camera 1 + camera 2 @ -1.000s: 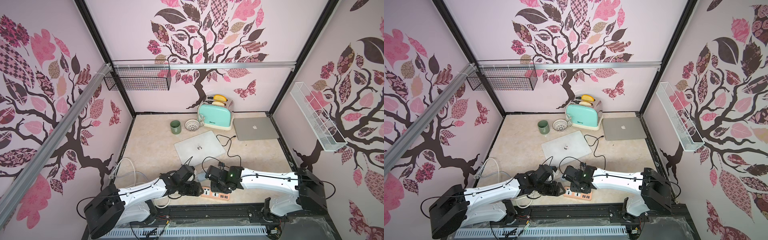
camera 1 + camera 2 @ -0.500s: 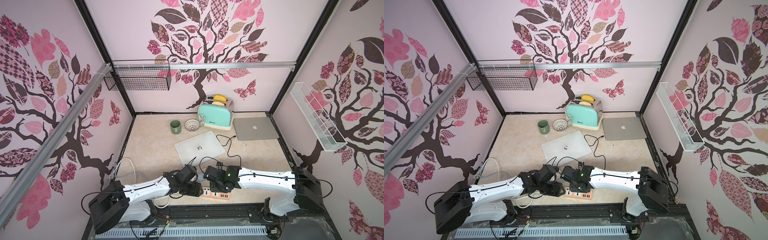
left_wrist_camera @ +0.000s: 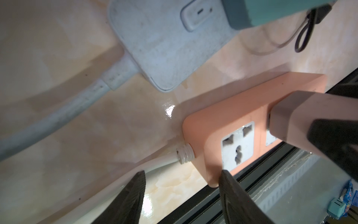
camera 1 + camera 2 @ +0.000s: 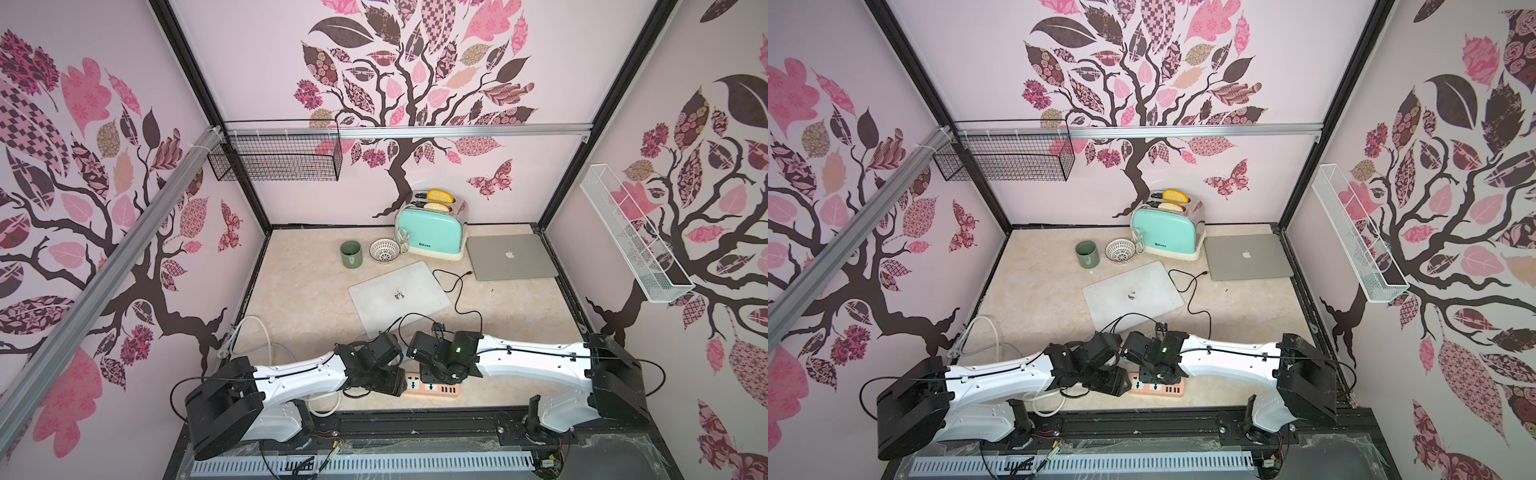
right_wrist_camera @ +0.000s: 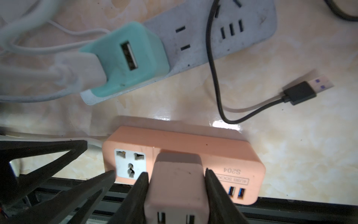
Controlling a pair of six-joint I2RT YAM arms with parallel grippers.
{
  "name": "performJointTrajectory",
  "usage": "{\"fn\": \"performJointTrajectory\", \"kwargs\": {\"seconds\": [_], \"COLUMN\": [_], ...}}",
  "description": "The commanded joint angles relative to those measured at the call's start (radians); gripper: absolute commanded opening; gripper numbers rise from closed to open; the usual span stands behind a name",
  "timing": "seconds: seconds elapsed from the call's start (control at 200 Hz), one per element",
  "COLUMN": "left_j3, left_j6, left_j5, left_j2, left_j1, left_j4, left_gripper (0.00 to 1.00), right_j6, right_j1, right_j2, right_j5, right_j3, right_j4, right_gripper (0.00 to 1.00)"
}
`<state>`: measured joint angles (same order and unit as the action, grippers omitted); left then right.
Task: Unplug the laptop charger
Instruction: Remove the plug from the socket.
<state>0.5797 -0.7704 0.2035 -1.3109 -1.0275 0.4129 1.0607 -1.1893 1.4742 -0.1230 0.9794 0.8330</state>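
Charger block [image 5: 176, 186]: lower end cut off by the right wrist picture's edge.
Pink power strip [image 4: 444, 390]: partly covered by the grippers in both top views.
Grey power strip [image 3: 166, 44]: blurred and cut off in the left wrist view.
Strip label [image 5: 232, 175]: partly covered.

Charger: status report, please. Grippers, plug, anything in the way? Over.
Right gripper clamped on charger, which sits seated in power strip, not out yet. Left gripper open, straddling strip's cord end. Nearby black USB cable lies apart, no obstruction.
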Motion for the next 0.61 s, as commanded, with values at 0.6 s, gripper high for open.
{"fn": "performJointTrajectory", "kwargs": {"seconds": [0.6], "left_j3": [0.014], "left_j6": [-0.023], "left_j5": [-0.016], "left_j2": [-0.151], "left_j1": [-0.017], "left_j4": [-0.079], "left_gripper": [0.56], "right_j6": [-0.002], "right_j1": [-0.009], "right_j2": [0.012], "right_j5": [0.016], "right_j3": [0.034], "right_j4": [-0.048], "right_gripper": [0.21]}}
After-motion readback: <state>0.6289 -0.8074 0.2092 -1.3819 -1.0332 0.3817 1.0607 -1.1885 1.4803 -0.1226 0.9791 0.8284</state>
